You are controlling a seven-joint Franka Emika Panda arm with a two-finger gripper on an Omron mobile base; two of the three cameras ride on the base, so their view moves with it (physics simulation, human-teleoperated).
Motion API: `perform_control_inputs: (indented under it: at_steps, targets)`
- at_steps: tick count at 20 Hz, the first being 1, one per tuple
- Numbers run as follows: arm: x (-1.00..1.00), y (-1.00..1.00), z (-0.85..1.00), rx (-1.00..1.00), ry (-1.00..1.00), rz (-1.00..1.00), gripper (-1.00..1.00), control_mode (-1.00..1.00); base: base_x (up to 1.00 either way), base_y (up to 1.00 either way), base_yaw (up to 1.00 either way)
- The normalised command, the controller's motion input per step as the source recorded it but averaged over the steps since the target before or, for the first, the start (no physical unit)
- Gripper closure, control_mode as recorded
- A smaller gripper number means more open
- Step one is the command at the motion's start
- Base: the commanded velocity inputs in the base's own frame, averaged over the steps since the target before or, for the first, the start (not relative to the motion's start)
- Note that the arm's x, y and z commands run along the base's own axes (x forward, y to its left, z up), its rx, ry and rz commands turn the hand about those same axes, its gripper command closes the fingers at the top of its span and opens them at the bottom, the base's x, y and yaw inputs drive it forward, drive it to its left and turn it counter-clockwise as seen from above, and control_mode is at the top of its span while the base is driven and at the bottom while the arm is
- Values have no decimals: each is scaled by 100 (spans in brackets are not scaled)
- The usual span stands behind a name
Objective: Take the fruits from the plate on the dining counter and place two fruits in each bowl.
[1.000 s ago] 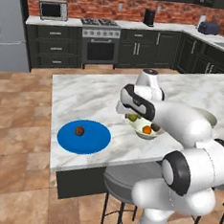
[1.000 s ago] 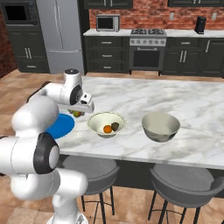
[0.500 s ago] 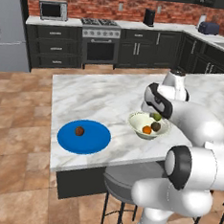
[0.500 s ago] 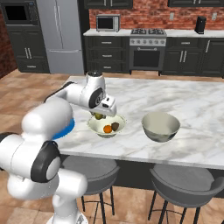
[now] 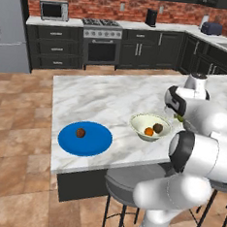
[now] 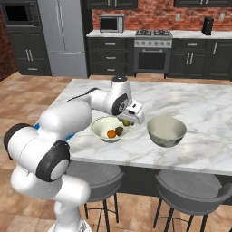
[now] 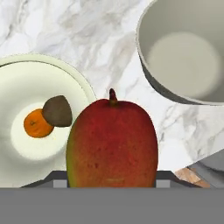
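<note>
My gripper is shut on the red-yellow-green mango and holds it above the dining counter, between the two bowls. The cream-white bowl holds the orange and the dark kiwi-like fruit; both fruits also show in the hand view, orange and kiwi. To its right stands the grey bowl, with nothing in it. The blue plate lies at the counter's left front with one tan-brown fruit on it.
Two grey bar stools stand under the counter's near edge. Dark cabinets, a stove and a fridge line the far wall, well away from the counter.
The arm has swung right with the mango, from near the plate, over the cream bowl, to the gap between the bowls. Nothing else moved.
</note>
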Motion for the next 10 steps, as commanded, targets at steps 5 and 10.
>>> perform_control_inputs:
  at_steps: [5,10]
  targets:
    - [6,-97,0,-5,0,-19,100,-100,0,0,0]
    - [10,-66,-7,0,0,-9,100,-100,0,0,0]
